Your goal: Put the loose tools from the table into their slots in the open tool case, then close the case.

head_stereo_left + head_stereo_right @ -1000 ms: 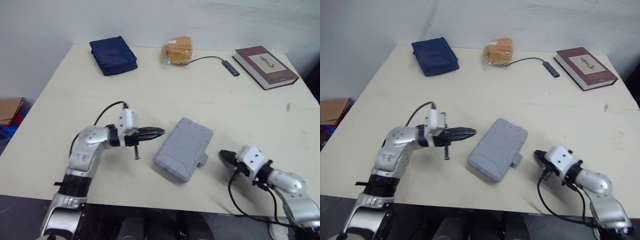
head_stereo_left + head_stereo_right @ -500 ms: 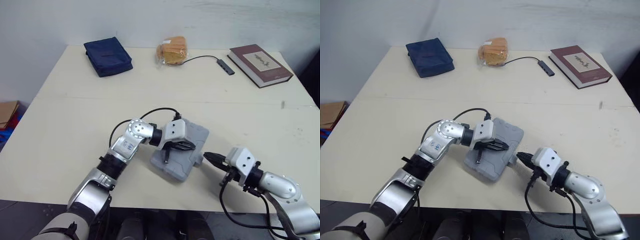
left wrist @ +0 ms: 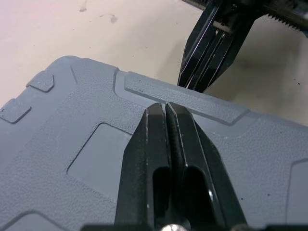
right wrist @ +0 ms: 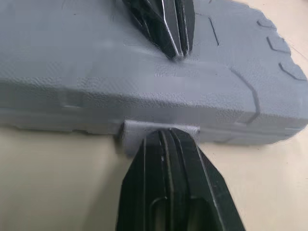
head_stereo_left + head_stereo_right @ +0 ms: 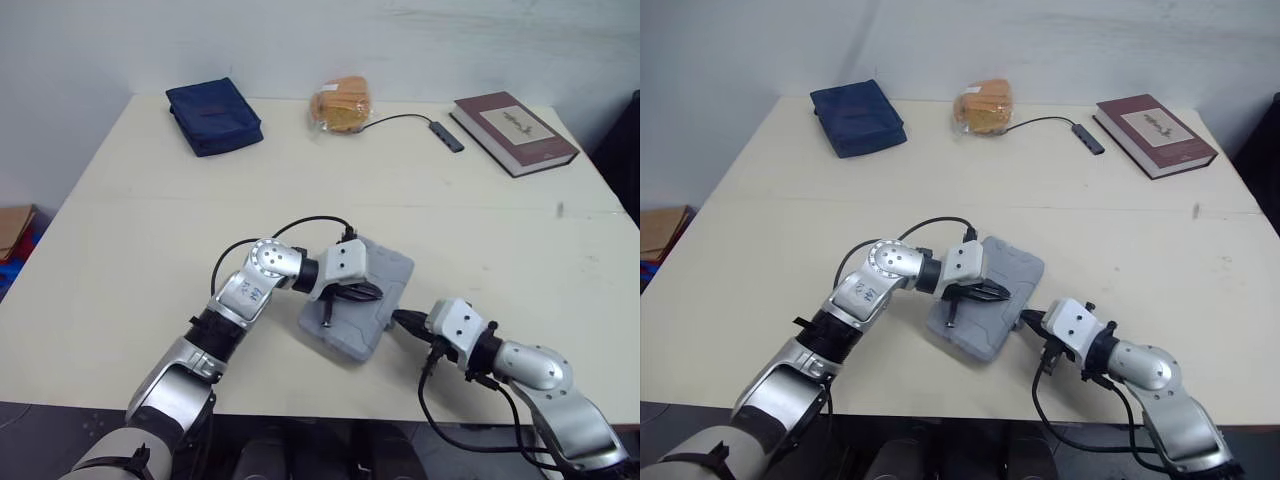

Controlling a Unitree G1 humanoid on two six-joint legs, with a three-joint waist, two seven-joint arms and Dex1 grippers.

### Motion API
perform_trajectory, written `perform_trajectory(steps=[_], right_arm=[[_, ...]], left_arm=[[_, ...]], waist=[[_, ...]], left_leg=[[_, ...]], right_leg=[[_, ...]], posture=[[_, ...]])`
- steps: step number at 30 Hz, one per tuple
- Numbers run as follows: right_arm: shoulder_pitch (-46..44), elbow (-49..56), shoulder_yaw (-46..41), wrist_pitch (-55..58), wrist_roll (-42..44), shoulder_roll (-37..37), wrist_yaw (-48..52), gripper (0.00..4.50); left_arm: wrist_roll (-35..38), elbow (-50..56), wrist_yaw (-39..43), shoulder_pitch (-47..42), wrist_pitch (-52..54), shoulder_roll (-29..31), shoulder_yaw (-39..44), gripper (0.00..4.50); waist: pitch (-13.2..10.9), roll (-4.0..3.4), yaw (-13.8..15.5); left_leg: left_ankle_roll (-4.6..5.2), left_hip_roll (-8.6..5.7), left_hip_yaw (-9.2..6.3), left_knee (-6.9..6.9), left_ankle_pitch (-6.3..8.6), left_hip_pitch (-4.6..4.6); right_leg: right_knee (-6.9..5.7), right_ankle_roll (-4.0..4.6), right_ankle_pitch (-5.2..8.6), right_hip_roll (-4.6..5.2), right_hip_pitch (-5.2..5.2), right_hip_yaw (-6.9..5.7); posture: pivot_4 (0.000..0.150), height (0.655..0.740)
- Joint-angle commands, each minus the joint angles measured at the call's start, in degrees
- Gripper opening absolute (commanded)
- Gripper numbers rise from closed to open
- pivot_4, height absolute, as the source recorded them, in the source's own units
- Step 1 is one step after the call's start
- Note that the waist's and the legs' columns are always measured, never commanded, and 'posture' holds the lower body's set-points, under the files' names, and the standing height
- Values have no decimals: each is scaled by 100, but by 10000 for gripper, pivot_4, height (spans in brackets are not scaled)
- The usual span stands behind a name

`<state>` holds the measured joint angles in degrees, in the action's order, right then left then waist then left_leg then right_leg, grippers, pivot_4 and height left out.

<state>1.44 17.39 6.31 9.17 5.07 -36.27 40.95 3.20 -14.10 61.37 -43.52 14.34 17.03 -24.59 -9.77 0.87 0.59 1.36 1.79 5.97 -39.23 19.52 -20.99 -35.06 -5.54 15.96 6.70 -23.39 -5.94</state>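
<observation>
Grey case closed — left jaws clenched on lid; right jaws clenched, tips at latch.

The left arm is bent sharply at the elbow and turned inward across the front, so that the left gripper is pointed to the robot's right, with its two black fingers pressed flat together and no gap seen between them. The right arm is stretched low from the right side toward the middle, and the right gripper is pointed to the left, its fingers closed together as well. The two grippers are held nearly tip against tip, near each other but apart.
</observation>
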Motion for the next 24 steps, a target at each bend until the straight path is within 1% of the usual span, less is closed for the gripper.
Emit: perform_trajectory(steps=[1,8,11,15,17,19,22,24], right_arm=[[-247,30,142,50,26,174,33,0],[-517,-190,274,-34,-22,316,170,0],[-700,-442,389,-99,-22,453,277,0],[-959,-552,440,-1,4,520,439,0],[-1038,-557,410,30,28,533,478,0],[-1044,-535,322,17,56,472,526,0],[-953,-450,155,-63,102,318,609,0],[-805,-331,-67,-204,246,146,758,0]], left_arm=[[-369,-341,-23,188,268,109,-287,647],[-389,-501,-36,148,256,96,-293,647],[-395,-617,-22,156,263,60,-322,647],[-440,-800,-9,178,168,47,-341,647],[-449,-853,-7,192,128,63,-319,647],[-342,-852,18,223,23,109,-162,647],[-87,-805,90,263,-420,140,187,647],[258,-672,282,299,-812,168,544,647]], waist=[[2,-3,-13],[7,2,-85],[19,22,-118],[23,28,-172],[25,30,-208],[26,29,-218],[24,25,-219],[14,9,-212]], left_leg=[[-1,0,-2,0,0,-1],[-4,5,-3,0,-2,2],[-4,9,1,0,-2,13],[-13,28,-2,12,12,77],[-22,42,-15,12,22,85],[-30,48,-21,12,24,85],[-48,67,-26,12,24,82],[-55,73,-27,12,23,78]], right_leg=[[-1,1,1,0,-1,-1],[-5,3,1,-3,0,-1],[-9,8,0,-5,4,2],[-2,21,6,0,70,-1],[3,30,9,13,84,1],[3,39,13,11,85,5],[-3,56,20,-1,81,10],[-7,63,23,-5,76,8]], posture=[[1500,7400],[1500,7400],[1500,7400],[1500,7400],[1500,7400],[1500,7400],[1500,7400],[1500,7400]])
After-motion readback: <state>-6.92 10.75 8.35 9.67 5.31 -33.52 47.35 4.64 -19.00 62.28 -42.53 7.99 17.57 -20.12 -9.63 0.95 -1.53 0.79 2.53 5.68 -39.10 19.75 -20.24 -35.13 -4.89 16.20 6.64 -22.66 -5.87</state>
